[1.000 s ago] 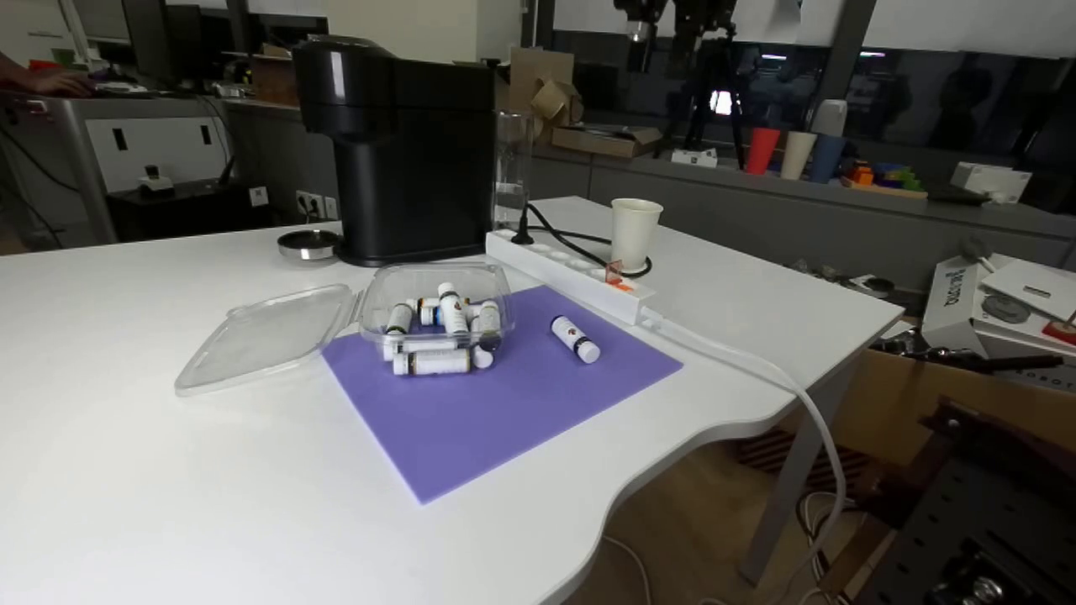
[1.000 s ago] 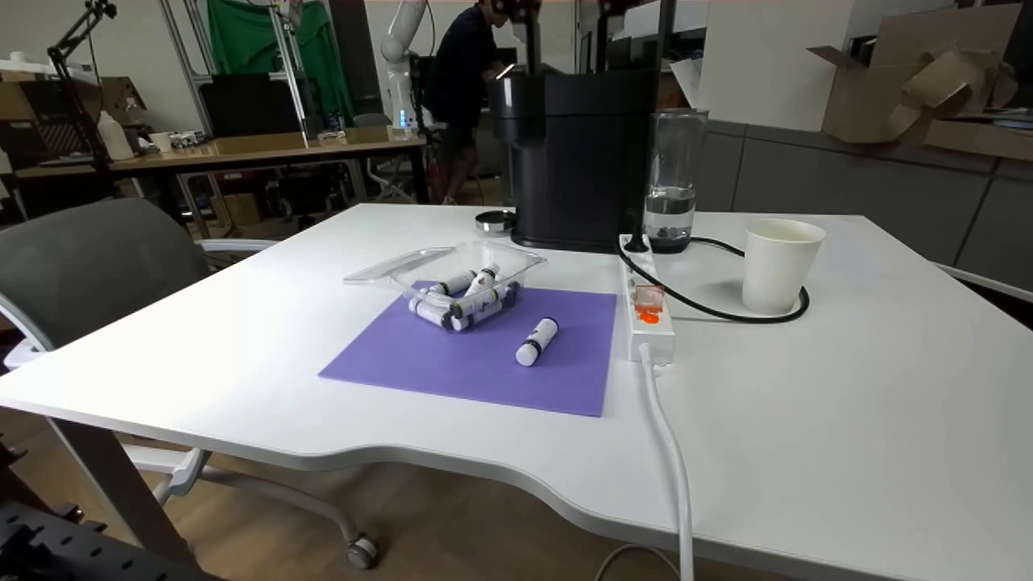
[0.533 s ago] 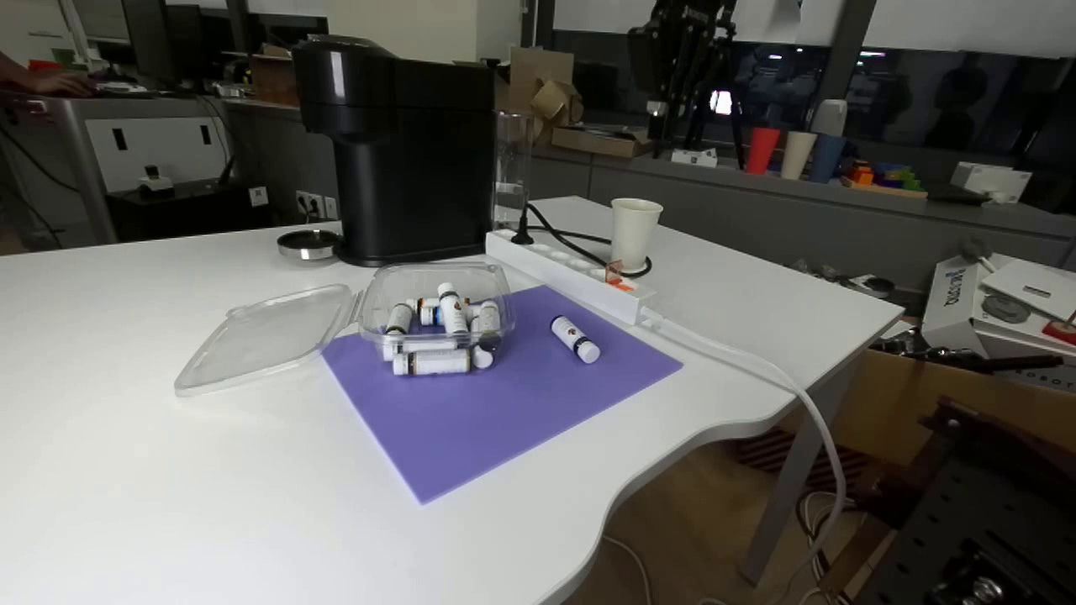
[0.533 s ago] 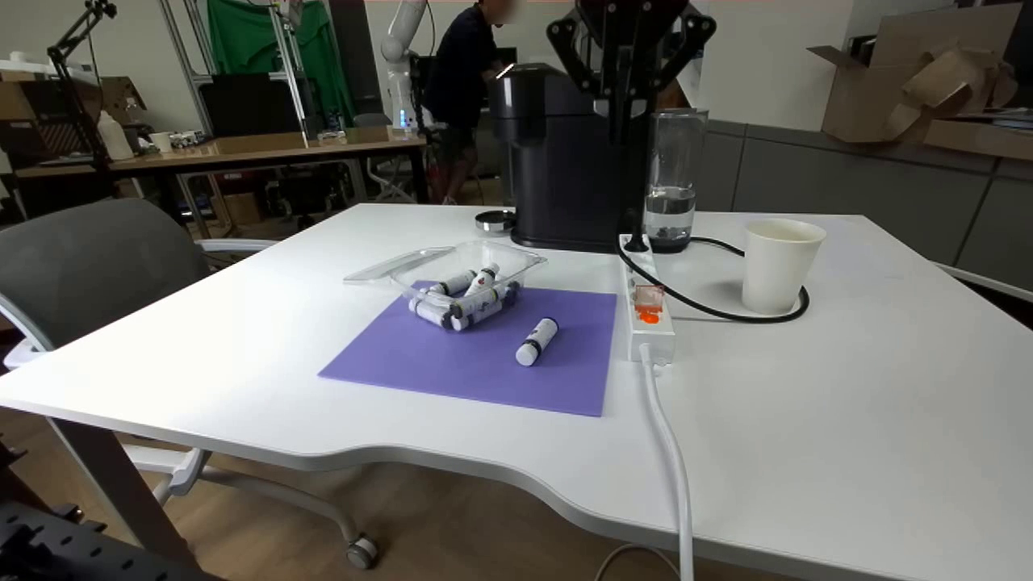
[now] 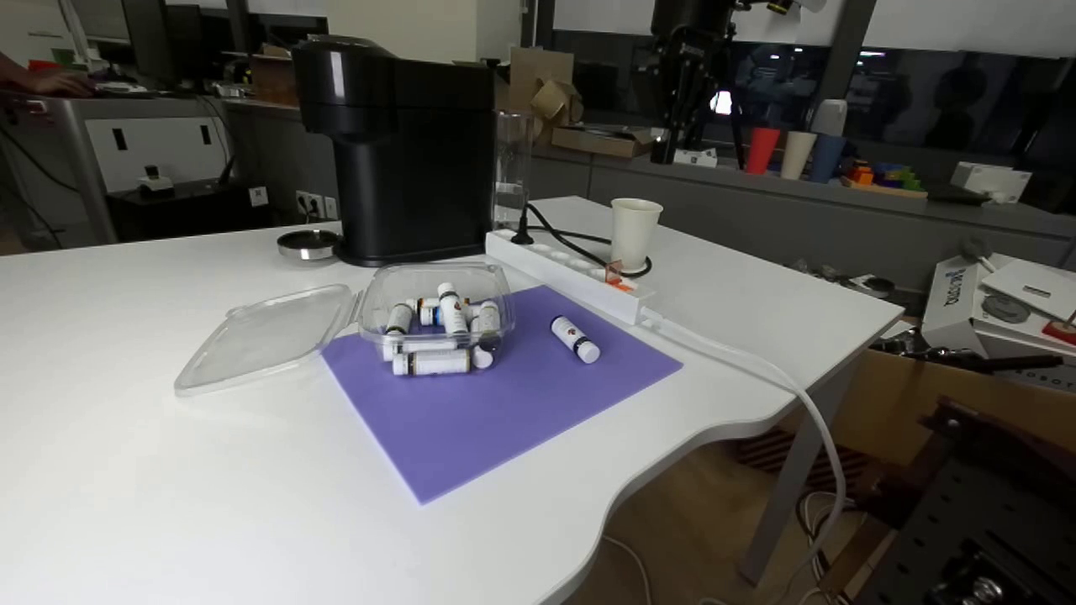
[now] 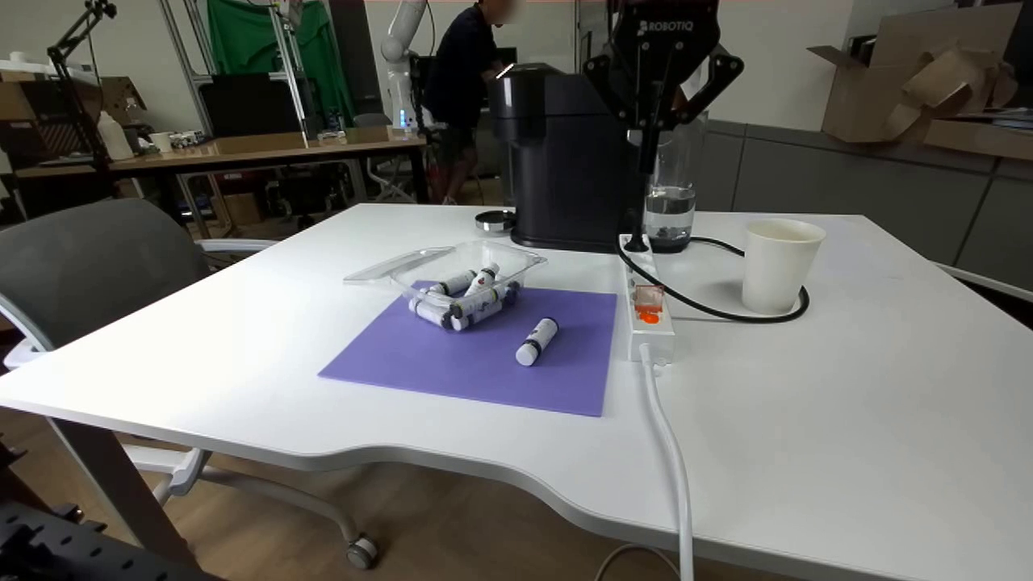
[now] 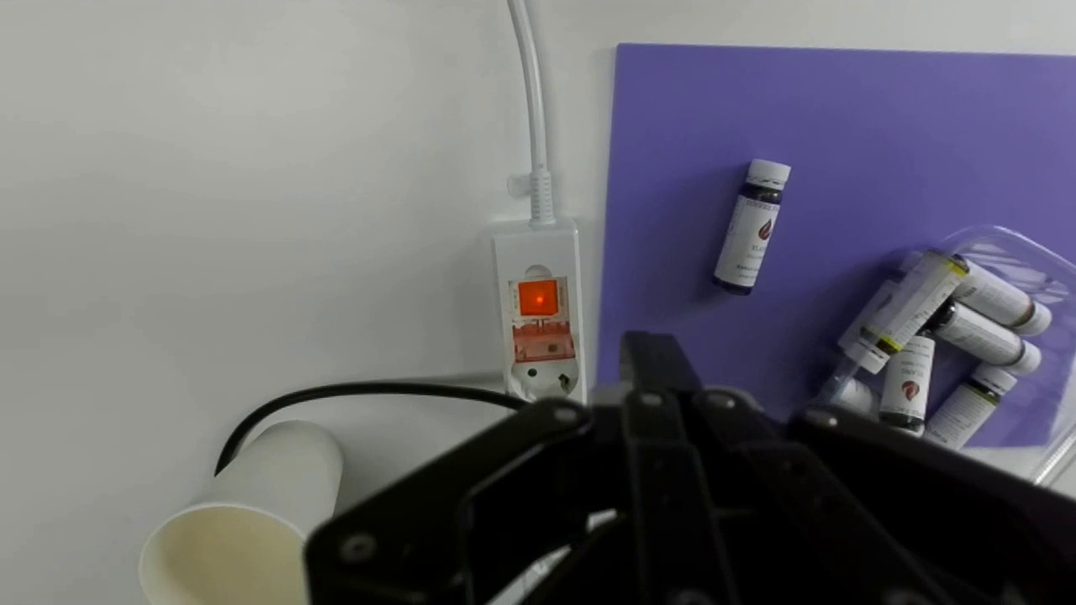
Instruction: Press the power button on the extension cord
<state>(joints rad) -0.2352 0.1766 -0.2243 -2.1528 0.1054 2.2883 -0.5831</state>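
Observation:
The extension cord is a white power strip (image 6: 652,343) lying on the table, with its white cable (image 7: 530,92) leaving one end. Near that end is the power button (image 7: 538,297), an orange-red square with a bright spot. Its clear reddish cover (image 7: 544,341) stands flipped open beside it. My gripper (image 7: 660,361) is shut with nothing between its fingers. In both exterior views it hangs well above the table, pointing down and apart from the strip. From the wrist, its dark fingers hide the strip's farther part, while the button stays in plain sight.
A paper cup (image 6: 781,266) and a black plug cable (image 6: 710,315) stand close beside the strip. On its other side lie a purple mat (image 5: 504,437), a loose bottle (image 5: 576,339) and an opened clear box (image 5: 437,277) of bottles. A coffee machine (image 5: 420,151) rises behind.
The fingers have gone from apart to shut. My gripper has come down from the top of both exterior views and shifted toward the strip's side. Objects on the table have stayed put.

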